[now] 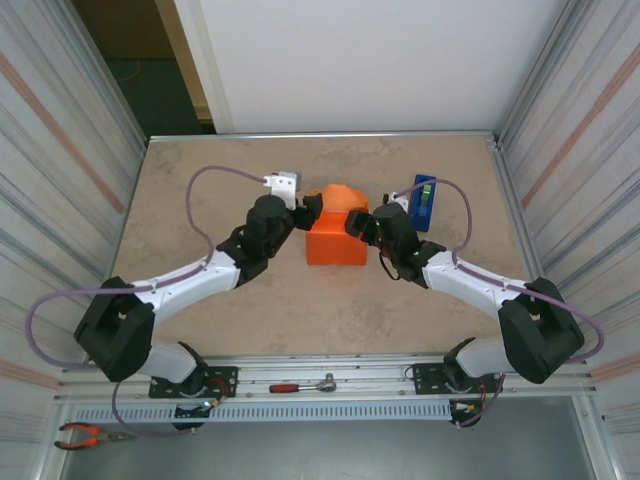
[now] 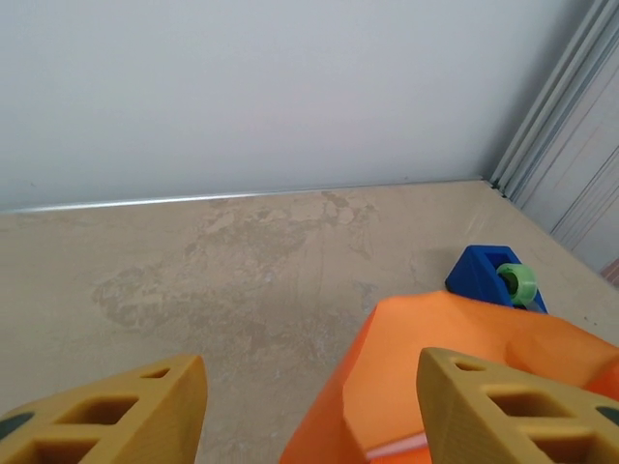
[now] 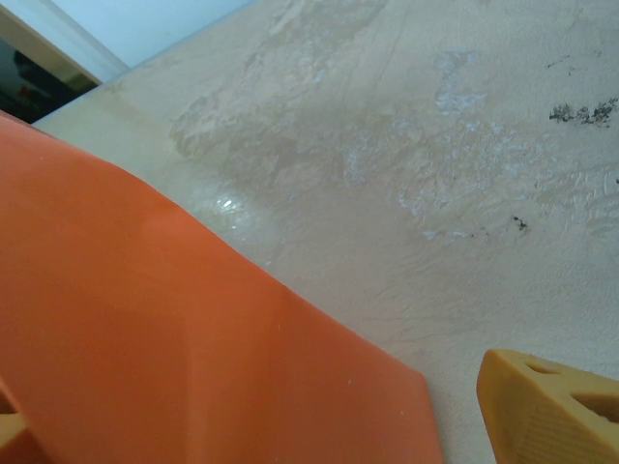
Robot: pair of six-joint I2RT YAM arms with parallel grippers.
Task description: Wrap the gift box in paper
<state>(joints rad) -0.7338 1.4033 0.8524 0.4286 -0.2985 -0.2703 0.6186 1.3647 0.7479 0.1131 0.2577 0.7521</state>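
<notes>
From my overhead feed, the paper (image 1: 336,232) sits about mid-counter, slightly nearer the far edge than the near one. It is folded up into a boxy orange shape with a peaked top, and I can't see what is under it.

The left gripper (image 1: 311,207) is at the paper's upper left corner. On the left wrist feed its two yellow fingers (image 2: 106,416) are spread well apart. The one on the feed's right hangs over the orange surface, and the other is over bare counter (image 2: 242,280). The jaws are parted and clamp nothing.

The right gripper (image 1: 357,222) is against the paper's right side. On its wrist feed I see one finger (image 3: 551,406) low at the right, with a strip of counter between it and the paper's edge. Only a sliver of the other finger shows at the lower left corner. The orange sheet spans most of the space between them. The jaws are wide and have no grip on it.

A blue tape dispenser (image 1: 423,203) with a green roll stands just beyond the right gripper, toward the counter's right edge. A red-handled tool (image 1: 300,385) lies on the rail along the near edge.
</notes>
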